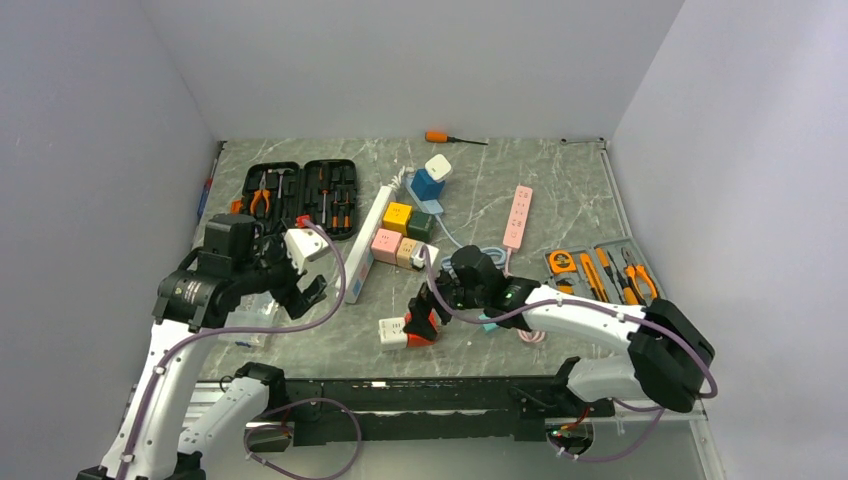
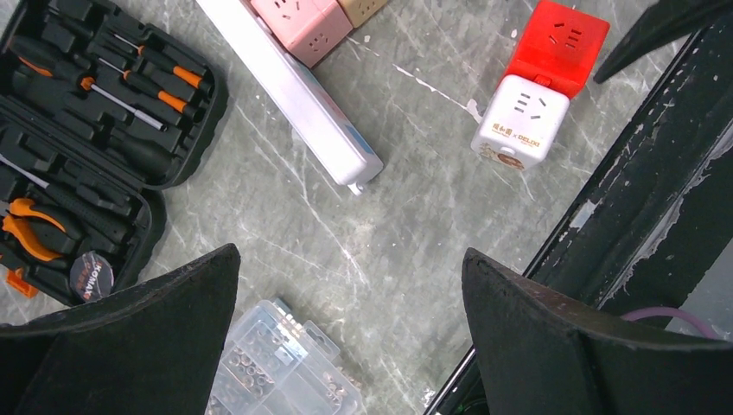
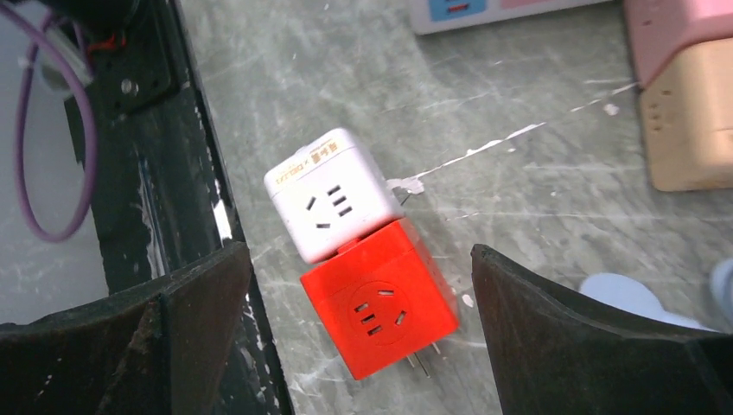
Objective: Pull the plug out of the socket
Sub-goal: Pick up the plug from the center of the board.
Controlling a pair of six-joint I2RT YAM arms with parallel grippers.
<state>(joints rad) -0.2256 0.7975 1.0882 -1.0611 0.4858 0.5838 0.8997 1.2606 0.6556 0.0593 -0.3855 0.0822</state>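
7 cube sockets (yellow (image 1: 398,213), green (image 1: 421,226), pink (image 1: 386,241), tan (image 1: 408,251), blue (image 1: 428,186), red (image 1: 422,327), white (image 1: 392,331)); 3 power strips (white (image 1: 368,245), pink (image 1: 517,217), light blue); 2 tool kits (black (image 1: 300,195), grey (image 1: 598,272)); 1 loose screwdriver (image 1: 437,137); 1 clear parts box (image 2: 281,367).

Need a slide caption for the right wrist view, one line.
Right gripper, jaws open, above a white cube socket butted against a red cube socket with bare prongs, on grey marble table.

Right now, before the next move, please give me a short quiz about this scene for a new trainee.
1. True or false: the red cube touches the white cube.
2. Which lies nearest the back wall: A pink power strip, B orange-handled screwdriver, C tool case?
3. Fill in: the jaws of the right arm, over both cubes, stand ____.
Key: 1 true; 2 B; 3 open.
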